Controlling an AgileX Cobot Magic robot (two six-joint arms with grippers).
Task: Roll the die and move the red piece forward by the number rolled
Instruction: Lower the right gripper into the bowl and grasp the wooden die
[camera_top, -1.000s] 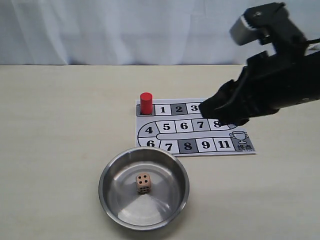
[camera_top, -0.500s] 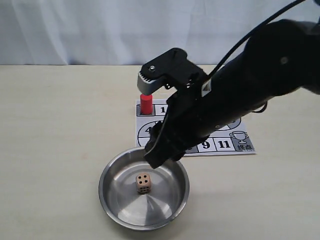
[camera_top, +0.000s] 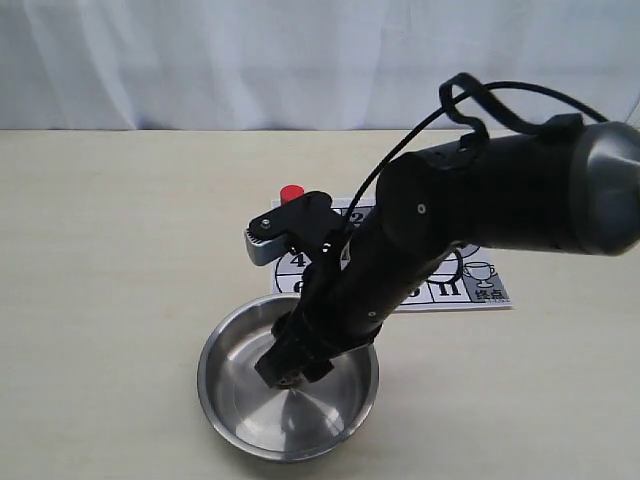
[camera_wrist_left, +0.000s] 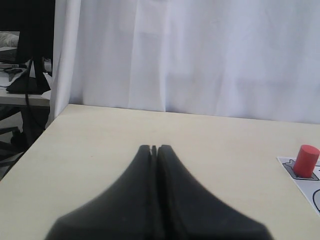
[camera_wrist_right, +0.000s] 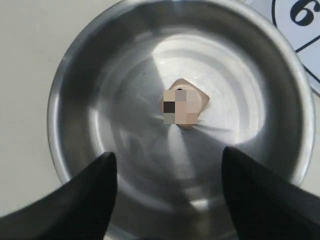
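The die (camera_wrist_right: 184, 106), a pale beige cube, lies at the centre of the steel bowl (camera_wrist_right: 57, 100). My right gripper (camera_wrist_right: 169, 156) hangs open just above it, one dark fingertip on each side and short of the die, with nothing held. In the exterior view the right gripper (camera_top: 290, 375) is above the bowl (camera_top: 215, 380) and hides the die. The red piece (camera_top: 291, 192) stands upright at the board's start corner, mostly behind the right arm. My left gripper (camera_wrist_left: 154, 148) is shut and empty, far from the red piece (camera_wrist_left: 305, 160).
The numbered paper board (camera_top: 480, 290) lies beyond the bowl, largely covered by the right arm; a corner of the board (camera_wrist_right: 300, 20) shows past the bowl rim. A white curtain (camera_wrist_left: 200, 50) backs the table, with its left edge (camera_wrist_left: 30, 150) nearby.
The right arm has swung left from over the board and dropped to above the bowl, now covering the die in the exterior view. Die, bowl and red piece have not moved.
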